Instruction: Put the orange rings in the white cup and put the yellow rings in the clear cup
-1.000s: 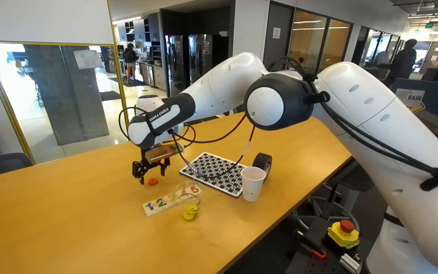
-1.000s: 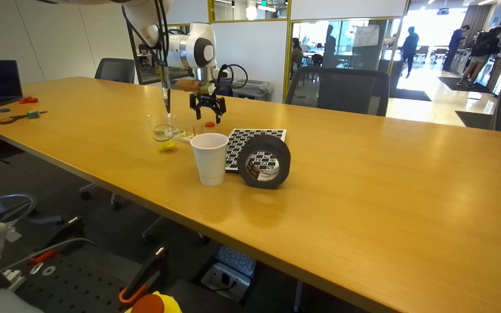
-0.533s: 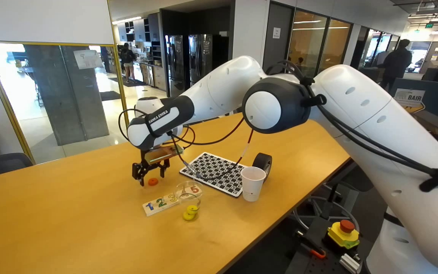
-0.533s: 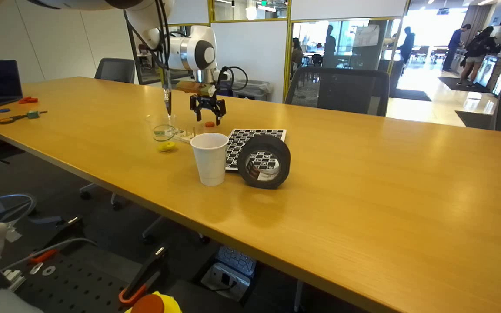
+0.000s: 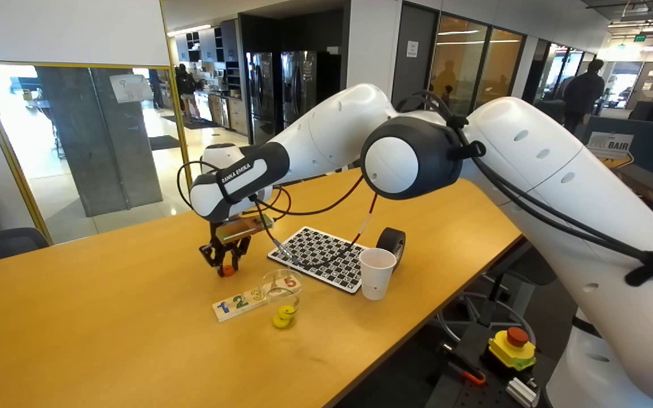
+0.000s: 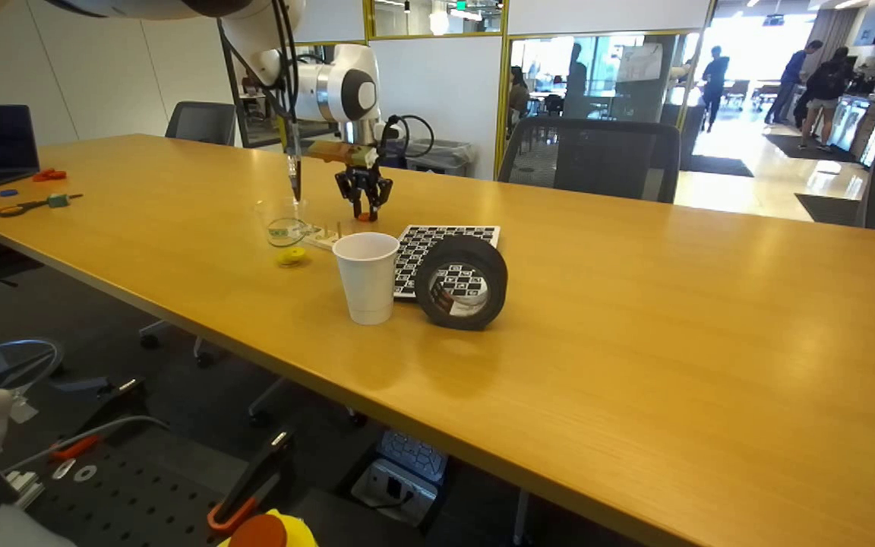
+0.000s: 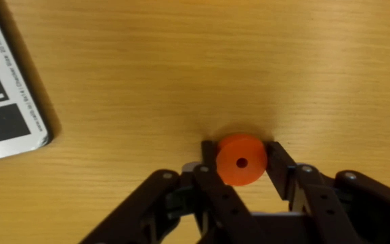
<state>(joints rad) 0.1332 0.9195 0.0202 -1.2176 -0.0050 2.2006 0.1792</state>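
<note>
End effector (image 7: 241, 159): I'm gripping the orange ring (image 7: 241, 175), pinched from both sides!
Its spot: down at the desk (image 5: 134, 323), near the checkered mat (image 5: 322, 246).
White cup (image 6: 367, 285): upright, well apart from my grip.
Yellow rings (image 5: 284, 318): beside the faint clear cup (image 5: 282, 290), it seems.

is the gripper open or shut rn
Shut on an orange ring: in the wrist view, the gripper has its fingers against opposite sides of it, with no visible gap.
</note>
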